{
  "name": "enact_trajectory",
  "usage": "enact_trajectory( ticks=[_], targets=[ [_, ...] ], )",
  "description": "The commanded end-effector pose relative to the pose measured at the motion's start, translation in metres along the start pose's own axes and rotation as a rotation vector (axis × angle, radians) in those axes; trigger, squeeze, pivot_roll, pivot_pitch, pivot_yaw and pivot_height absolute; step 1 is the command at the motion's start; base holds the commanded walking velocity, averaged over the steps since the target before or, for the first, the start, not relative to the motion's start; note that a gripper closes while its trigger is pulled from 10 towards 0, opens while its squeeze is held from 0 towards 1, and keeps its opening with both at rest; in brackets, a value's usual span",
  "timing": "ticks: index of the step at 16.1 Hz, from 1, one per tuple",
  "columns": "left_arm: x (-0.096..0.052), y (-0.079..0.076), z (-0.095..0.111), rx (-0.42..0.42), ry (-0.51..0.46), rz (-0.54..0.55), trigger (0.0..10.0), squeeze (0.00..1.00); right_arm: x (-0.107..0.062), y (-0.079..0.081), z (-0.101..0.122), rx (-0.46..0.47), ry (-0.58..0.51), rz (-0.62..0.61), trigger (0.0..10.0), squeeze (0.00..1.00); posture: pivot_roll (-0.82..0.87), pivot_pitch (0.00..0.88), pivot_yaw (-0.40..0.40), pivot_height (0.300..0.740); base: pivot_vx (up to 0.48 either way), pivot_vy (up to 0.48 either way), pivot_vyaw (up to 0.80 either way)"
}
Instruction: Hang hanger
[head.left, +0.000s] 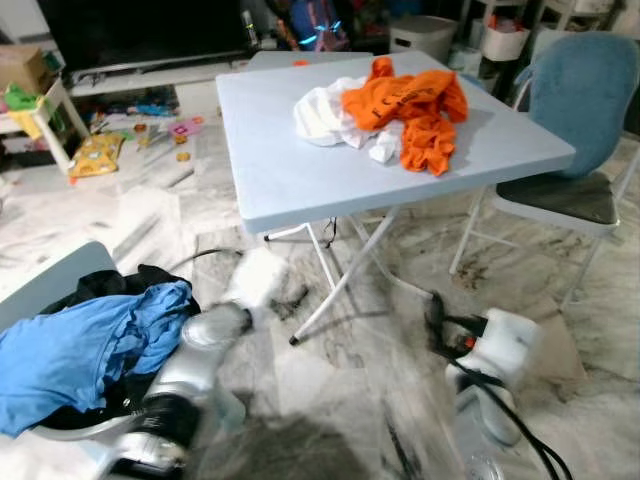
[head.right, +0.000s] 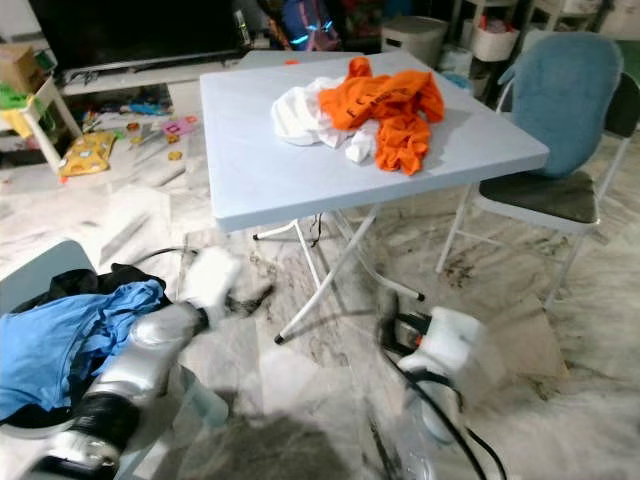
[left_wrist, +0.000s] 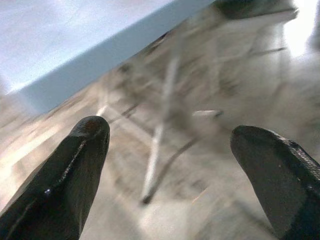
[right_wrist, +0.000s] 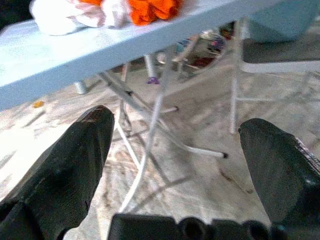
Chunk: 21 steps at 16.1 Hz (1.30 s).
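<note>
No hanger visible yet; expect light, stiff, grip at neck. Left gripper (left_wrist: 167, 165) and right gripper (right_wrist: 180, 165) wide open, empty, low beside table (head.left: 300, 170).

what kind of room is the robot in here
Most likely a lived-in home living room: a dark TV on a low stand, children's toys scattered on the marble floor, and clothes piled on a folding table.

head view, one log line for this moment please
left gripper: open, low, by table | right gripper: open, low, empty | table: orange cloth, white cloth | basket: blue cloth | hanger: unseen
</note>
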<state>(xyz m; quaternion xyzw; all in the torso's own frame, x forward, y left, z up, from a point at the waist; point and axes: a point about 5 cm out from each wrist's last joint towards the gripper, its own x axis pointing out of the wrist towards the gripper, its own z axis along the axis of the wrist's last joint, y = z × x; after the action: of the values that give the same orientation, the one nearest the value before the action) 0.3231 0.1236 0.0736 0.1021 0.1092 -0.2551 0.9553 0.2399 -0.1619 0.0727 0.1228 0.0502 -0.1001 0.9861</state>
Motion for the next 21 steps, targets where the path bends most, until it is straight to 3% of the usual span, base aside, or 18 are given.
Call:
enact_trajectory(
  ticks=[1, 6, 8, 21],
  targets=[
    [0.0022, -0.006, 0.0017, -0.005, -0.009, -0.011, 10.0, 0.0, -0.002, -0.0016, -0.0007, 0.006, 0.011, -0.007, 10.0, 0.0, 0.09, 0.0, 0.009, 0.74, 0.0, 0.0, 0.8],
    [0.0044, -0.0089, 0.001, -0.039, -0.012, 0.012, 10.0, 0.0, -0.0047, -0.0033, 0.0004, -0.008, 0.016, 0.001, 10.0, 0.0, 0.07, 0.0, -0.008, 0.74, 0.0, 0.0, 0.8],
    [0.0047, -0.0094, 0.0003, -0.056, -0.007, 0.023, 10.0, 0.0, -0.005, -0.0036, 0.0014, -0.012, 0.018, 0.009, 10.0, 0.0, 0.07, 0.0, -0.017, 0.74, 0.0, 0.0, 0.0],
    [0.0051, -0.0123, -0.0024, -0.075, 0.004, 0.03, 10.0, 0.0, -0.0055, -0.0049, 0.0047, -0.047, 0.034, 0.028, 10.0, 0.0, 0.07, 0.0, -0.033, 0.74, 0.0, 0.447, 0.0]
  ],
)
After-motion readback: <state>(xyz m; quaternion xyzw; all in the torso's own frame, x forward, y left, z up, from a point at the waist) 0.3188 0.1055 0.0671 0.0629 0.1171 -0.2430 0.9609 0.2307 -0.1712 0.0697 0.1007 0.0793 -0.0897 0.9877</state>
